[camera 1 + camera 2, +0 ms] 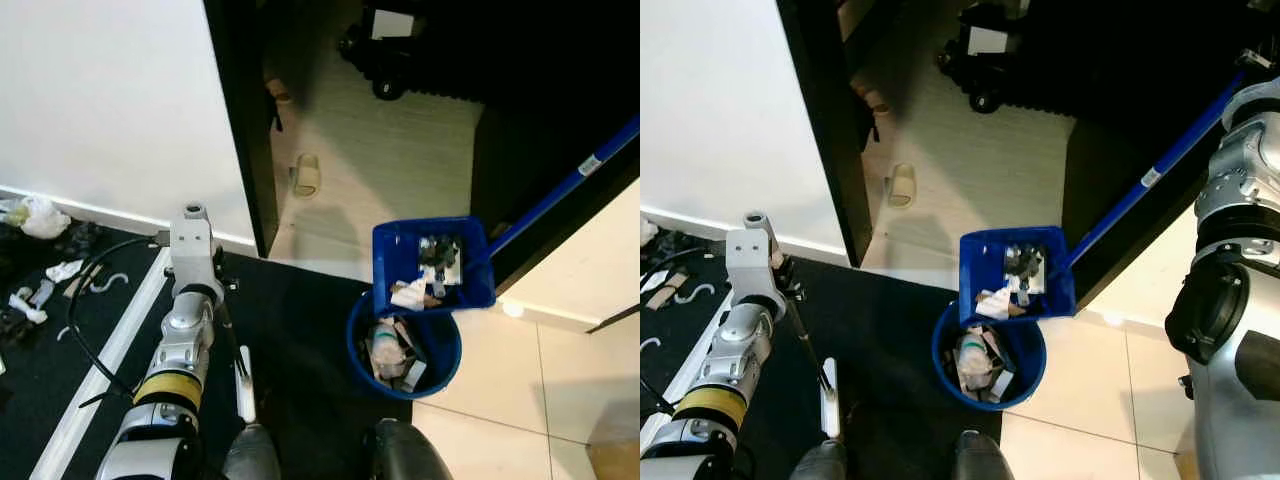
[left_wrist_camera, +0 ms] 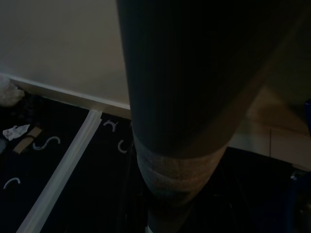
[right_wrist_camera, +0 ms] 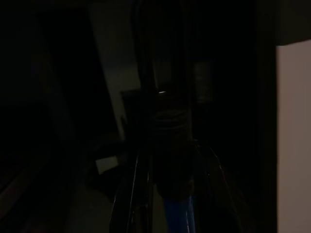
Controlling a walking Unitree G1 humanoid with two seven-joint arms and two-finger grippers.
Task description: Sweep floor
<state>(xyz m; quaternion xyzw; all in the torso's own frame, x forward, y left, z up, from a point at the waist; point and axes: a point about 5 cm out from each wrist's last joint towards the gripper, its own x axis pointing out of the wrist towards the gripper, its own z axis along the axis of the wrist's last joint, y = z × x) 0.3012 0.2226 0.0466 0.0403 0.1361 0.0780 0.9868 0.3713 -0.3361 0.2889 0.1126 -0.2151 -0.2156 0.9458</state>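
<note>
The right gripper point(image 3: 167, 194) clasped the long blue dustpan handle point(image 1: 1140, 185); the left gripper's state could not be told. The boxy blue plastic dustpan point(image 1: 1015, 272) tilted crumpled litter over the round blue bin point(image 1: 988, 357), near a dark doorframe point(image 1: 825, 150) and beige slipper point(image 1: 901, 185).

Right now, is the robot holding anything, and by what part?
The right hand holds the blue dustpan by its long handle, tipped over the bin. What the left hand holds cannot be told.
</note>
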